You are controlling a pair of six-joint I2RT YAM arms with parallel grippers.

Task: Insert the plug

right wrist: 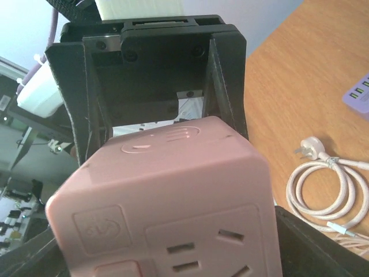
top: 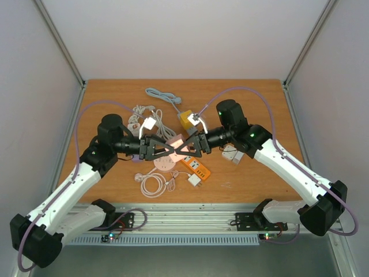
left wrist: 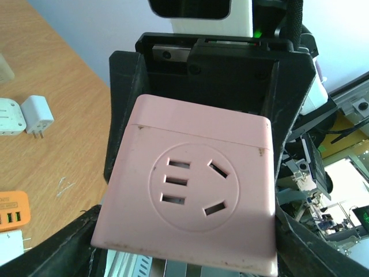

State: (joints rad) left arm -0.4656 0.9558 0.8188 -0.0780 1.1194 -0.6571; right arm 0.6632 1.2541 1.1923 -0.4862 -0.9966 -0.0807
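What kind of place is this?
Probably a robotics lab: the left end effector and right end effector grip a pink socket cube over a wooden table walled by white screens, with an orange power strip and a coiled cable nearby.

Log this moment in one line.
left gripper: gripping pink socket cube | right gripper: gripping same cube | socket face: empty

Top camera looks down on the table (top: pixel 242 187); both wrist cameras closely share the pink cube (left wrist: pixel 190 190).

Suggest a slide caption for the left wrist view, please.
A pink socket cube, outlet face to the camera, between the left fingers; a white charger lies on the table.
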